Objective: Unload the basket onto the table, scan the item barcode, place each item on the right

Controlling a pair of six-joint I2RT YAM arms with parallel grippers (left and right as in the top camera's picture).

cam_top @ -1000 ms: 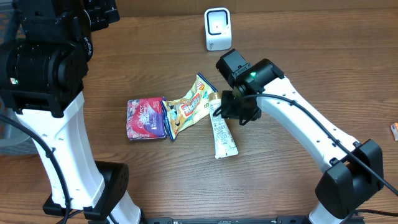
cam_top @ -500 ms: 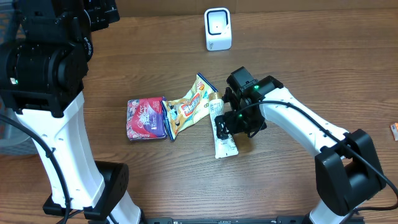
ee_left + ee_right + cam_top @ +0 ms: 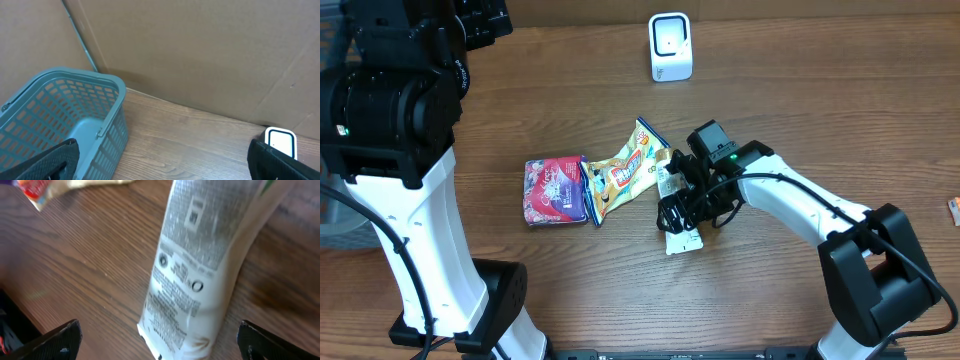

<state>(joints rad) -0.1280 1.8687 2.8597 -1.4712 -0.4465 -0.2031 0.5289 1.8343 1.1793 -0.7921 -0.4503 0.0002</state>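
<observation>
On the table (image 3: 820, 110) near its middle, the pouch (image 3: 683, 239) lies flat with its printed side up, its top end just beside a yellow bag (image 3: 625, 170); a red packet (image 3: 555, 190) lies beyond that. The right gripper (image 3: 682, 214) hangs low over the pouch, fingers (image 3: 55, 340) spread wide either side, not touching it. The left gripper (image 3: 165, 167) is raised, fingers apart, holding nothing, facing a basket (image 3: 65, 115). The scanner (image 3: 670, 47) stands well apart from the pouch
</observation>
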